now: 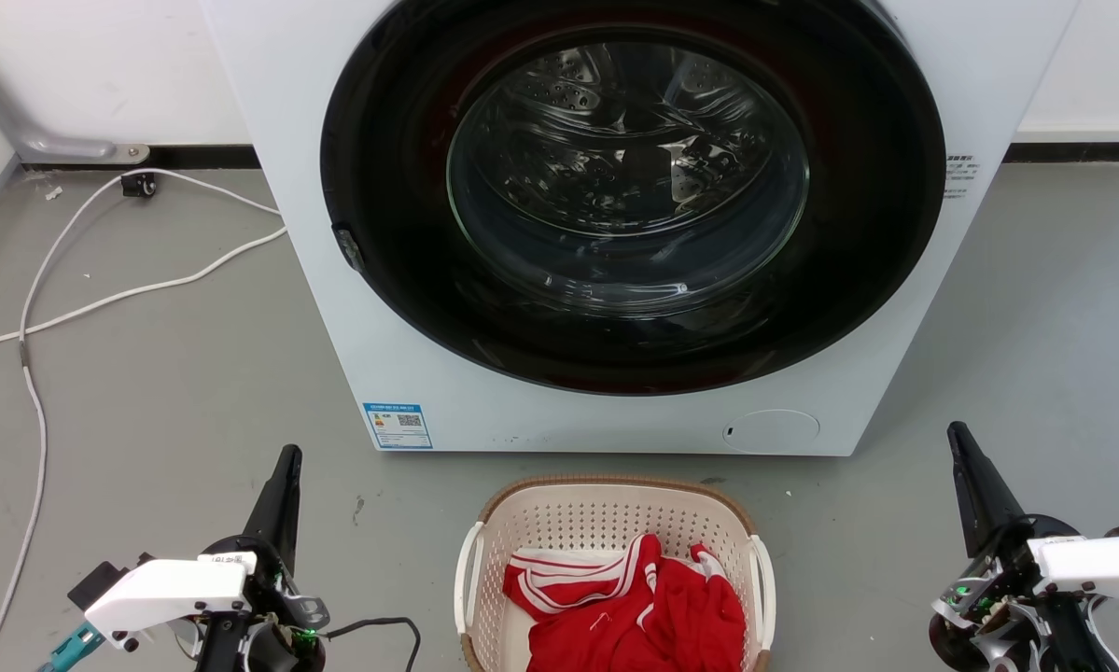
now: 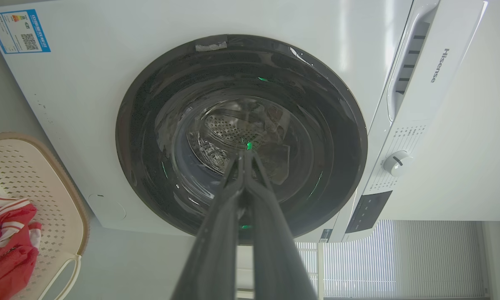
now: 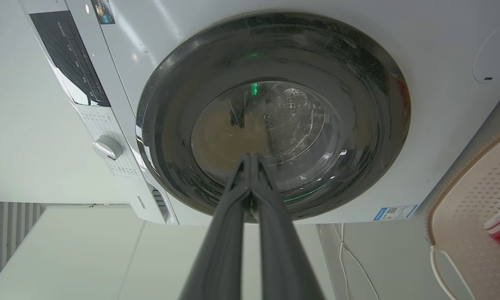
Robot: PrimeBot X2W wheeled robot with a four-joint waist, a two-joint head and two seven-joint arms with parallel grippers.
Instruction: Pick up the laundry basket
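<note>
The laundry basket [image 1: 606, 523] sits bottom centre of the head view, on the floor [image 1: 167, 392] before the washing machine [image 1: 335, 327], while my left gripper [image 1: 288, 467] and right gripper [image 1: 962, 453] hover at the bottom corners, fingers pressed together — I'd part them first, then close on both white handles [image 1: 466, 579] evenly for a level lift.

White washing machine [image 1: 540, 392], floor cable [image 1: 102, 299]

On the white front-loading washing machine [image 1: 363, 369] I can read only one word, the grey brand name "Hisense" [image 2: 440, 65], on its top panel. The print on its blue-edged QR-code sticker [image 1: 398, 426] is too small for me.
</note>
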